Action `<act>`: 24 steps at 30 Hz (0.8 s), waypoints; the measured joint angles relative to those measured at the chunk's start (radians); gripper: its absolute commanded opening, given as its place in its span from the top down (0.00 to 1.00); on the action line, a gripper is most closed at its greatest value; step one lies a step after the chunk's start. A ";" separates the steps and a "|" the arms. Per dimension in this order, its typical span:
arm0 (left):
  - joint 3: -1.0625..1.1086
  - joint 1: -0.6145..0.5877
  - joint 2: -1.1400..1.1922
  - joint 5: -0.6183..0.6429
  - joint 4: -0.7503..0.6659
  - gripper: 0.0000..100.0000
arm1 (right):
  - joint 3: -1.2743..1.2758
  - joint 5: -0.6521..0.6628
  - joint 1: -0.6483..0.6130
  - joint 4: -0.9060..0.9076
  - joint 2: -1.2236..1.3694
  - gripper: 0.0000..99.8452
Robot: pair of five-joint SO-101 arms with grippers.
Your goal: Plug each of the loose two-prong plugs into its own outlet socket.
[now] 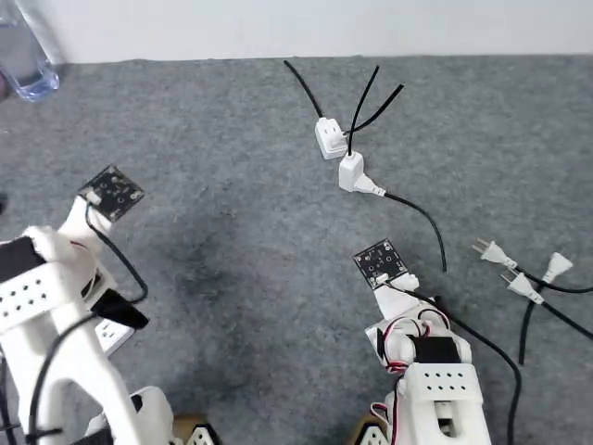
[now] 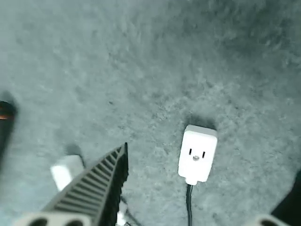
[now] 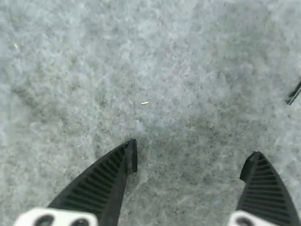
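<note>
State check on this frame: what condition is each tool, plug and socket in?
Left tool: open, holding nothing.
Right tool: open, holding nothing.
Socket beneath left tool: face up on the carpet, slots empty.
Loose plugs: unplugged, lying on the carpet.
Centre sockets: corded; occupancy too small to tell.

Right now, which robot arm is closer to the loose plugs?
Right. The right arm is close beside the loose plugs; the left arm is far off, across the carpet.

Grey carpet (image 1: 232,260) carries white outlet sockets (image 1: 330,136), loose plugs (image 1: 491,252), black cords (image 1: 422,213).
</note>
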 measured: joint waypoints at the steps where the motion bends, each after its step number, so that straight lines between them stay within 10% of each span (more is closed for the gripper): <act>1: 0.026 -0.014 0.014 0.000 -0.028 0.51 | 0.000 0.000 0.000 0.000 0.000 0.66; 24: 0.654 -0.104 -0.236 -0.135 -0.582 0.51 | 0.000 0.000 0.000 0.000 0.000 0.66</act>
